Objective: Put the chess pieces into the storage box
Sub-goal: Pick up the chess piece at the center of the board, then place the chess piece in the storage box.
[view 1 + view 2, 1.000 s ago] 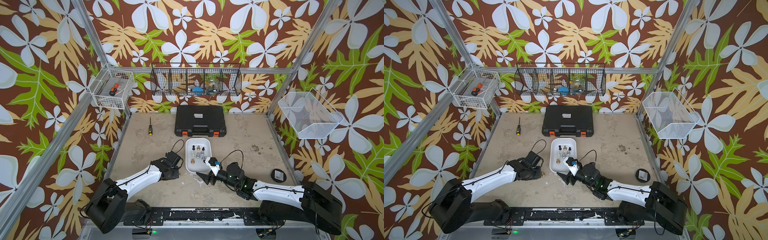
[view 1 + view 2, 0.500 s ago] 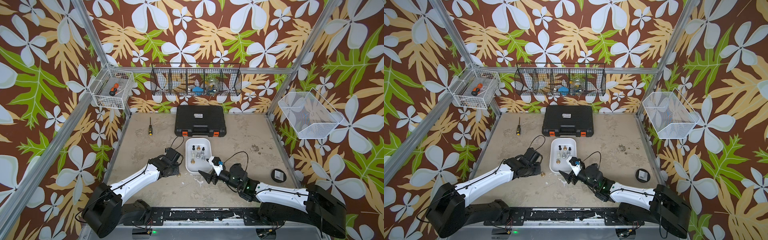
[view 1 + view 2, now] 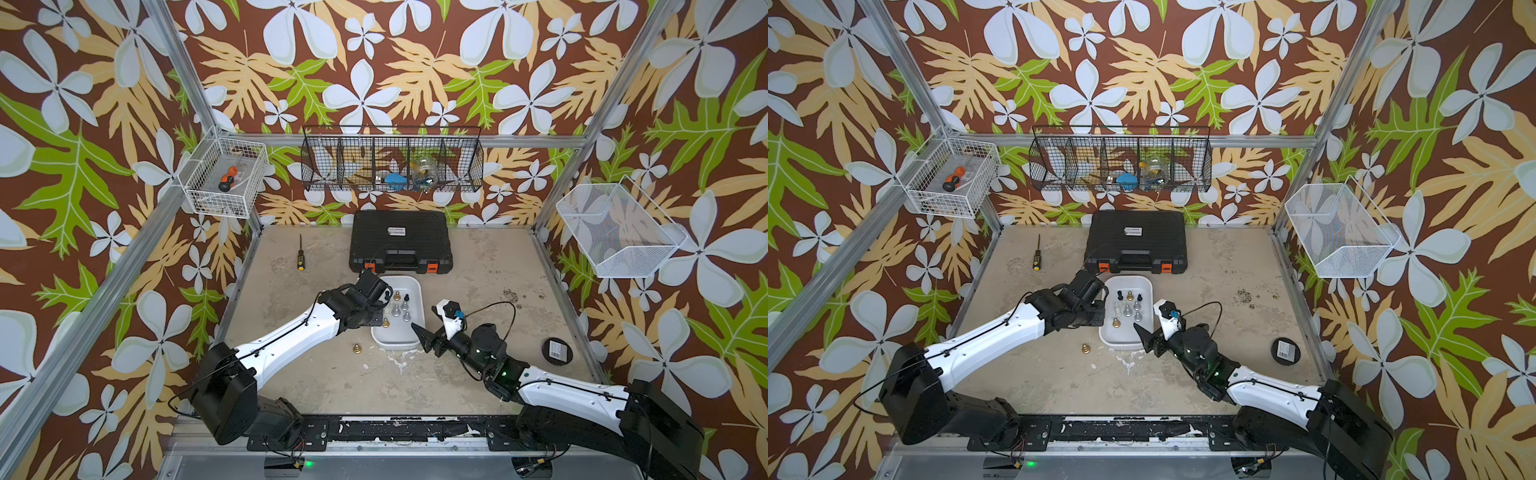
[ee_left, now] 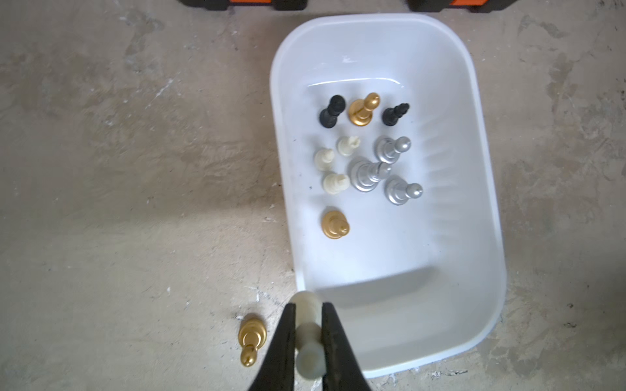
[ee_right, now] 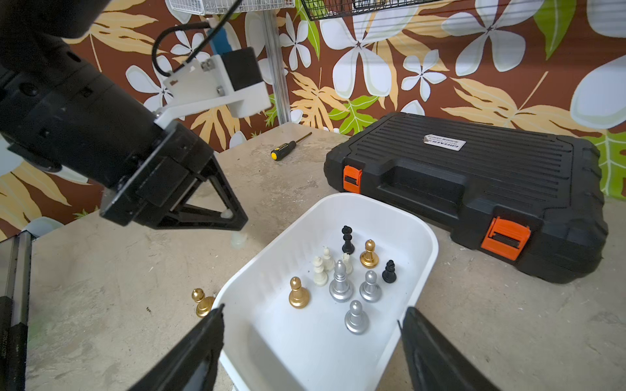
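The storage box point(image 3: 395, 338) point(image 3: 1121, 338) is a white tray in front of the black case; several gold, silver, black and cream chess pieces point(image 4: 367, 172) point(image 5: 340, 284) stand in it. One gold piece point(image 3: 356, 348) point(image 4: 251, 338) point(image 5: 202, 303) stands on the table by the tray's near left corner. My left gripper point(image 4: 309, 307) point(image 5: 233, 216) is shut on a cream piece point(image 4: 308, 359), held above the table at the tray's left rim. My right gripper point(image 5: 311, 315) point(image 3: 428, 324) is open, its jaws spread across the tray's near end, holding nothing.
A black toolcase point(image 3: 401, 241) with orange latches lies behind the tray. A yellow-handled screwdriver point(image 3: 300, 257) lies at the back left and a black round disc point(image 3: 558, 351) at the right. Wire baskets point(image 3: 392, 160) hang on the walls.
My left arm has carried the cream piece away from the table's front, up along the tray's left side. The right gripper has shifted slightly at the tray's near end, still open.
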`<action>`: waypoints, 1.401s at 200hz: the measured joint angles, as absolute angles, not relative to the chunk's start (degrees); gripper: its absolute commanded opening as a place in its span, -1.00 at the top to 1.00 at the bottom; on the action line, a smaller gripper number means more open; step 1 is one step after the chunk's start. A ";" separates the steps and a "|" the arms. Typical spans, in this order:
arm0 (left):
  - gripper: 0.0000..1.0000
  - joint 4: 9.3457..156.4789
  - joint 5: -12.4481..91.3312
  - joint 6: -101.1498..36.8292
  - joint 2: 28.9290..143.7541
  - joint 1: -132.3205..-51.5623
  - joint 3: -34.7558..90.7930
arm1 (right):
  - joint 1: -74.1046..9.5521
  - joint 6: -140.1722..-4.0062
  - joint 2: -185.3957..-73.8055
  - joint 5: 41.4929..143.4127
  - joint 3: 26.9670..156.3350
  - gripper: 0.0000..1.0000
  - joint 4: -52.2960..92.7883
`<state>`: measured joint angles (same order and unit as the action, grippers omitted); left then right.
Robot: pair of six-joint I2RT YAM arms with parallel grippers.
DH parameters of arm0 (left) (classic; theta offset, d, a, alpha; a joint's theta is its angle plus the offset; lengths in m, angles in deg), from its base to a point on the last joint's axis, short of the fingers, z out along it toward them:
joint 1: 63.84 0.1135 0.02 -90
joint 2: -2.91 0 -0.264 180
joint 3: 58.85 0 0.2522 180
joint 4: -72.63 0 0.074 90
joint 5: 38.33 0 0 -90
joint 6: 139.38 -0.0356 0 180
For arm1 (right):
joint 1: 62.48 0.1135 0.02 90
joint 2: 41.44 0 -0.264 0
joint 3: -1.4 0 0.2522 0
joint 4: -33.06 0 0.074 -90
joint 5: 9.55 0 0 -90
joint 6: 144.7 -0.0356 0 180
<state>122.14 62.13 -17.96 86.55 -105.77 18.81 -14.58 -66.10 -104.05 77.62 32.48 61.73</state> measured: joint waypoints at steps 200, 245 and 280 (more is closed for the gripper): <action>0.75 108.68 64.31 -19.93 106.28 -111.35 23.53 | -15.32 -66.43 -100.90 77.06 31.24 -0.66 61.75; 0.74 107.39 65.39 -19.84 107.81 -111.37 22.83 | -15.34 -66.43 -100.74 77.25 31.24 -0.66 61.73; 0.74 106.30 66.00 -19.64 108.95 -111.37 22.57 | -15.34 -66.43 -100.33 77.30 30.89 -0.66 61.73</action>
